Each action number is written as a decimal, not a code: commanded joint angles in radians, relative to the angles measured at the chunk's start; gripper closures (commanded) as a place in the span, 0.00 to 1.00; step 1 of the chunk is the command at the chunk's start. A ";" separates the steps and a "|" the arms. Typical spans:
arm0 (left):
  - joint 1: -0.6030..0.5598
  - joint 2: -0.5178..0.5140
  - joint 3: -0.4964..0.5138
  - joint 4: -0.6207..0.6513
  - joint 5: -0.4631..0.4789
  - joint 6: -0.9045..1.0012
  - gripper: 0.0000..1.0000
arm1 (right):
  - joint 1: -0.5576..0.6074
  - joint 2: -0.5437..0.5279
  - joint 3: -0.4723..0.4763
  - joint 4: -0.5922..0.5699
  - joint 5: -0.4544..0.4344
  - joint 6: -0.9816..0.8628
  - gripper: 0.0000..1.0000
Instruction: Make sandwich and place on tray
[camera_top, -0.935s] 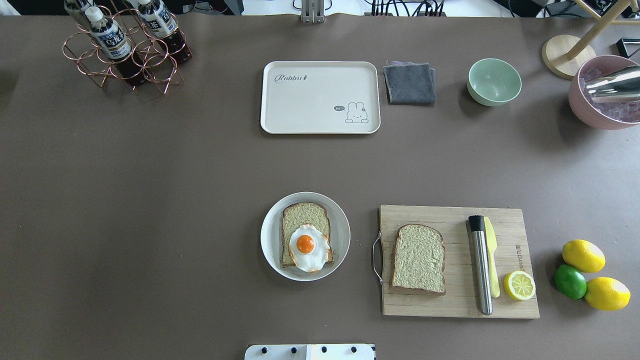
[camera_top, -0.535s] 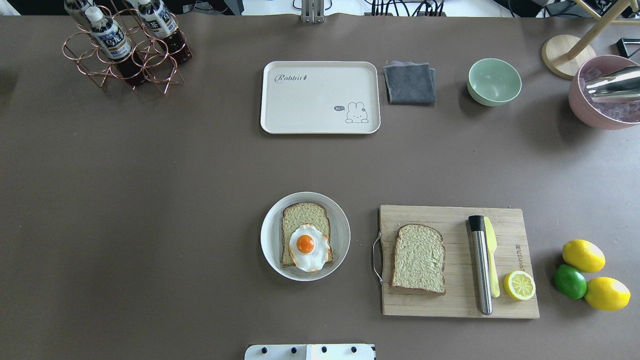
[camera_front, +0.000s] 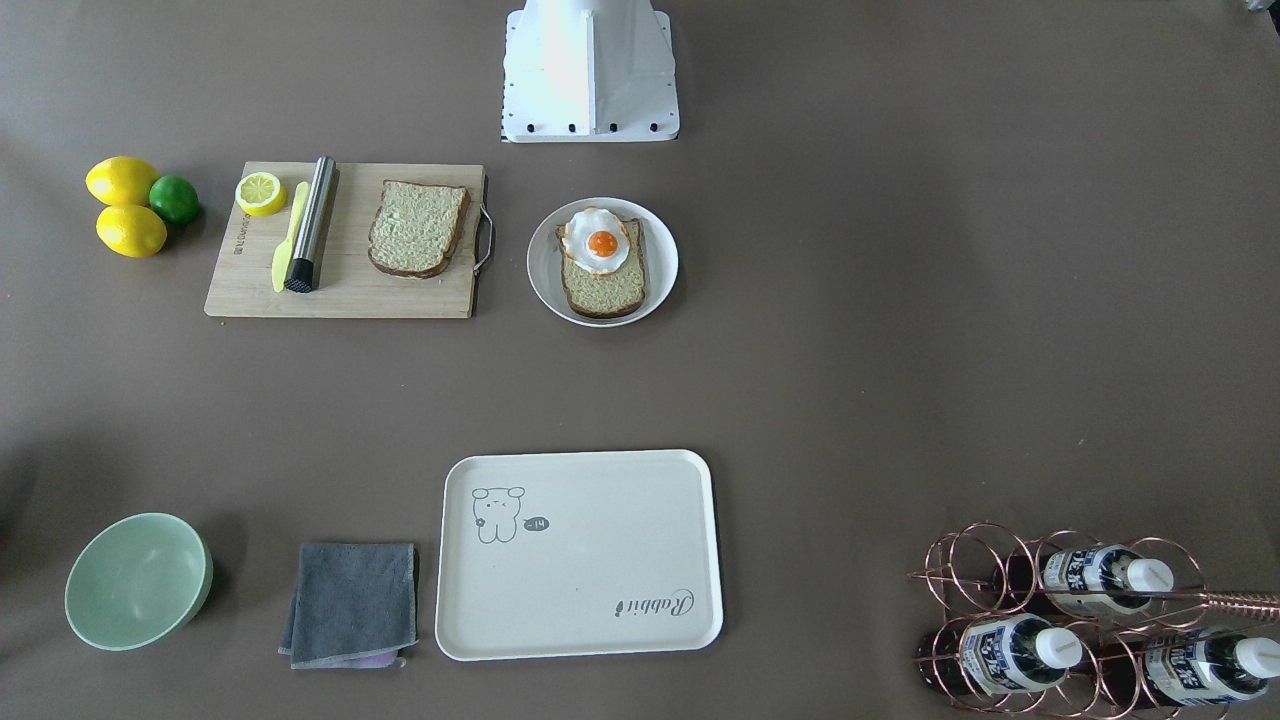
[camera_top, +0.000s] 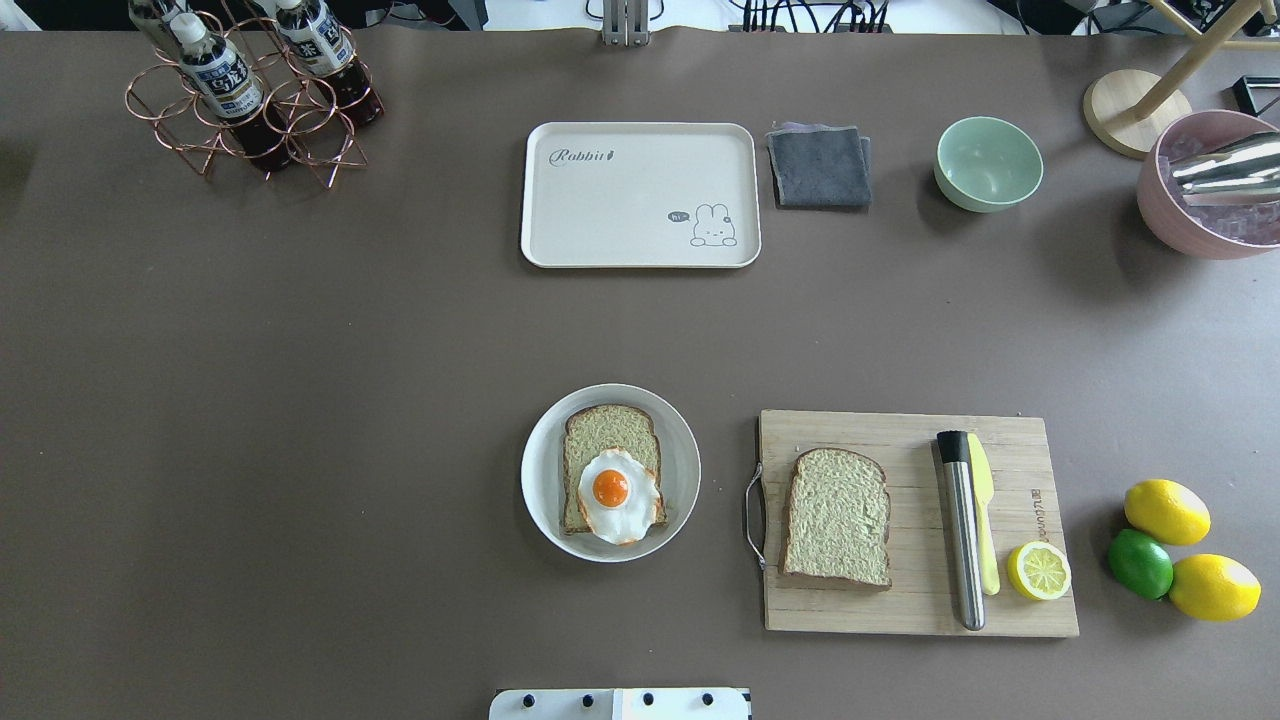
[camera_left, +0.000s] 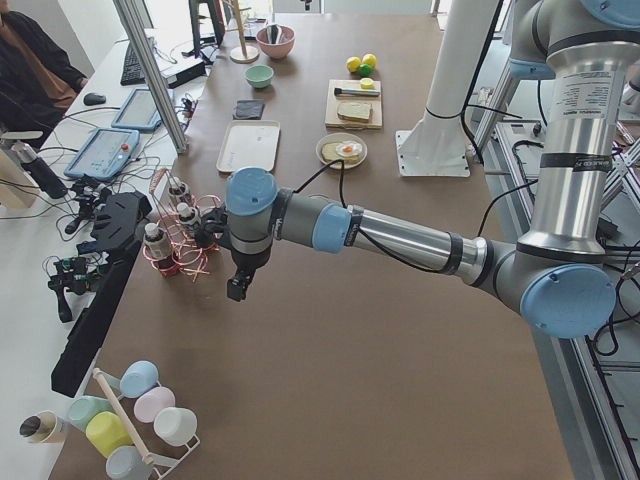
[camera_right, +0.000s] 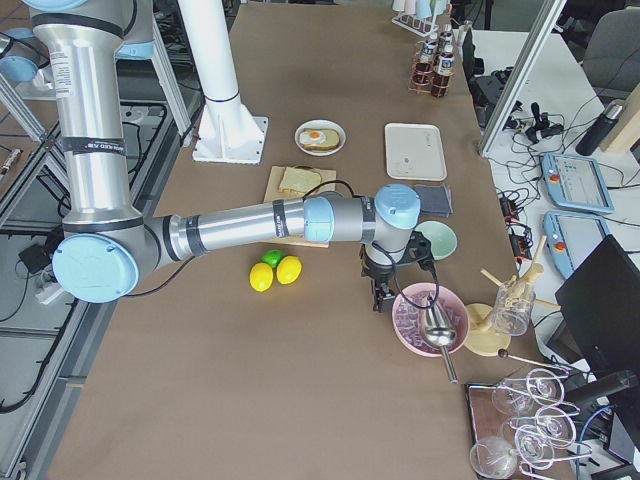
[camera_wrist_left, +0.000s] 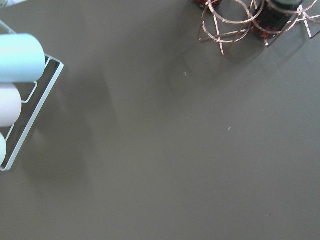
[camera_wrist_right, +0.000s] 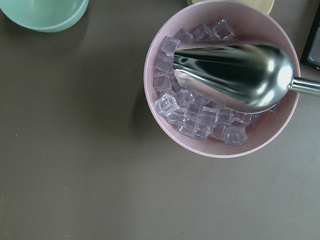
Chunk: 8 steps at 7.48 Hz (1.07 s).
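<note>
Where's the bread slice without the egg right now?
In the overhead view, the plain slice lies on the cutting board, just right of the white plate.

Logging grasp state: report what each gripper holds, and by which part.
Nothing seen held: left gripper and right gripper hang above the brown table; jaw state unclear.

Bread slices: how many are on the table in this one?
2. One bread slice lies on the round white plate under the fried egg; the other slice lies bare on the wooden cutting board. No third seems hidden.
</note>
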<state>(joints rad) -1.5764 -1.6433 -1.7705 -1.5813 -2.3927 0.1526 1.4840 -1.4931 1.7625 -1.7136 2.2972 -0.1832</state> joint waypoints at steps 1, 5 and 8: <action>0.065 -0.092 -0.021 -0.044 -0.059 0.001 0.02 | 0.039 0.016 0.032 0.061 0.001 -0.008 0.00; 0.237 -0.115 -0.046 -0.266 -0.051 -0.427 0.02 | 0.047 0.037 0.025 0.095 0.104 0.136 0.00; 0.286 -0.116 -0.026 -0.410 -0.051 -0.572 0.02 | -0.058 0.094 0.090 0.098 0.137 0.385 0.00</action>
<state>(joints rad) -1.3168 -1.7609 -1.8009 -1.8861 -2.4533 -0.3081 1.4942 -1.4238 1.8016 -1.6180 2.4188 0.0491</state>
